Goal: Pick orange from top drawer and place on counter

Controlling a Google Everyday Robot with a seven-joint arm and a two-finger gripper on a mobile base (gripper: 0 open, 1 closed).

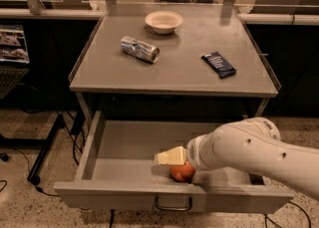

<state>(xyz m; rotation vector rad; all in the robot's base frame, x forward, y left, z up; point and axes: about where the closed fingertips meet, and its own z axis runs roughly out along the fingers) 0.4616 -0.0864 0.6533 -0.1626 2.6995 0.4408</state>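
The top drawer [124, 165] is pulled open below the counter [174, 67]. The orange [181, 172] lies on the drawer floor near the front panel, a little right of the loop handle [173, 205]. My gripper [170, 157] reaches into the drawer from the right on a white arm [249, 152]. It sits directly over the orange and is still open. The gripper and wrist hide the upper part of the orange.
On the counter stand a white bowl [163, 21] at the back, a crushed silver can [140, 49] on its side at the left, and a dark snack bar [218, 64] at the right. Black cables and a stand foot [42, 160] lie on the floor at the left.
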